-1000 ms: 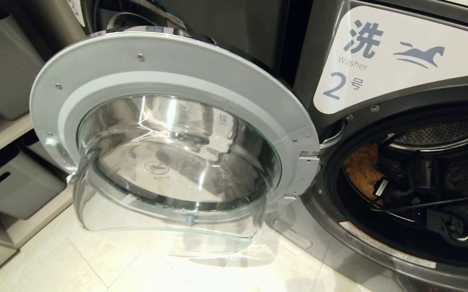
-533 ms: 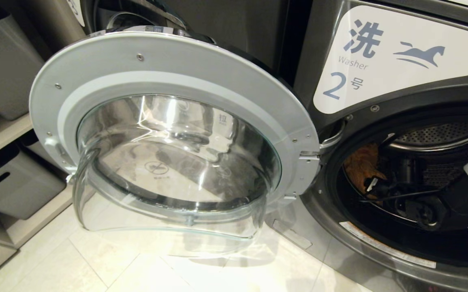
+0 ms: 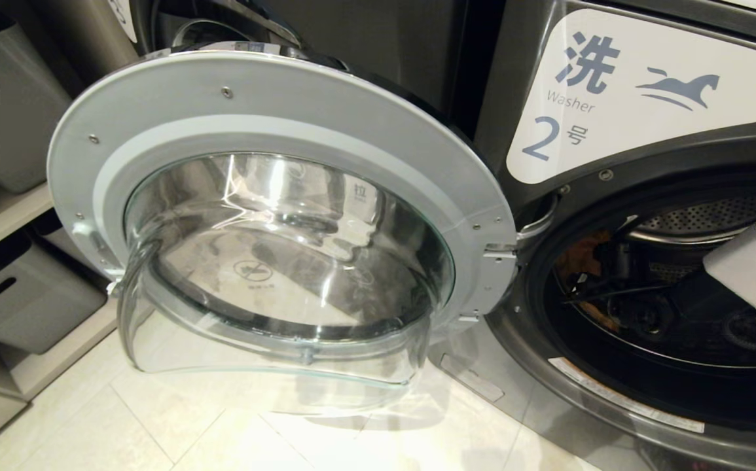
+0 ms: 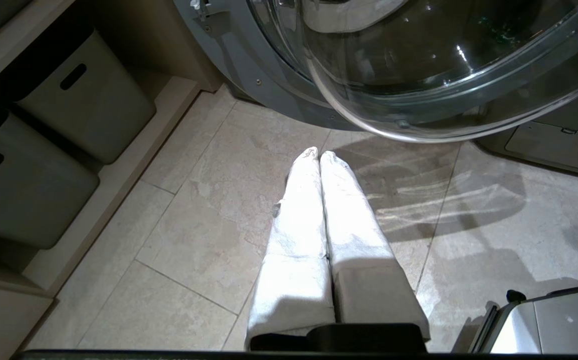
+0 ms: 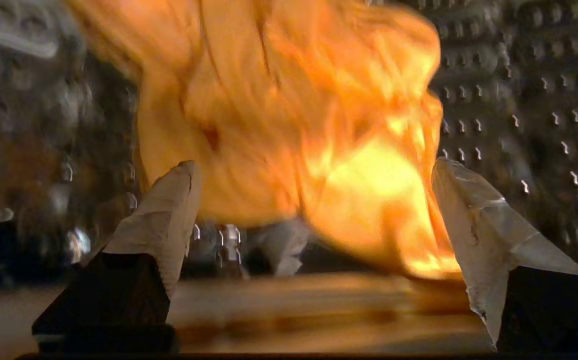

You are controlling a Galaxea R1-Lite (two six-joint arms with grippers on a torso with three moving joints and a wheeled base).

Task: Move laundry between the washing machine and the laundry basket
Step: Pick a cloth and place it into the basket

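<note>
- Pale stone floor tiles (image 4: 208,235) were nearest; left gripper (image 4: 319,156) hung parked above them, its white-wrapped fingers (image 4: 296,220) pressed together, holding nothing.
- Grey storage bins (image 4: 83,100) sat on a low shelf at the floor's edge, on the robot's left.
- Glass door (image 3: 279,261) of the washing machine (image 3: 639,91) stood swung fully open to the left of the drum mouth, its bowl bulging toward the camera, clear of the floor.
- White label with blue 2 and horse mark was on the washer's front panel, above the opening.
- Right arm (image 3: 754,278), white-sleeved, reached in through the drum mouth from its right edge.
- Right gripper (image 5: 314,167) was inside the drum, fingers (image 5: 166,220) spread wide, one on each side of the orange-yellow laundry (image 5: 289,120); couldn't tell whether either fingertip touched the cloth, wrist view blurred.
- Same laundry (image 3: 577,252) showed in the head view at the drum's left side, partly hidden by dark arm parts.
- Perforated drum wall (image 5: 534,100) sat behind the cloth, farthest back.
</note>
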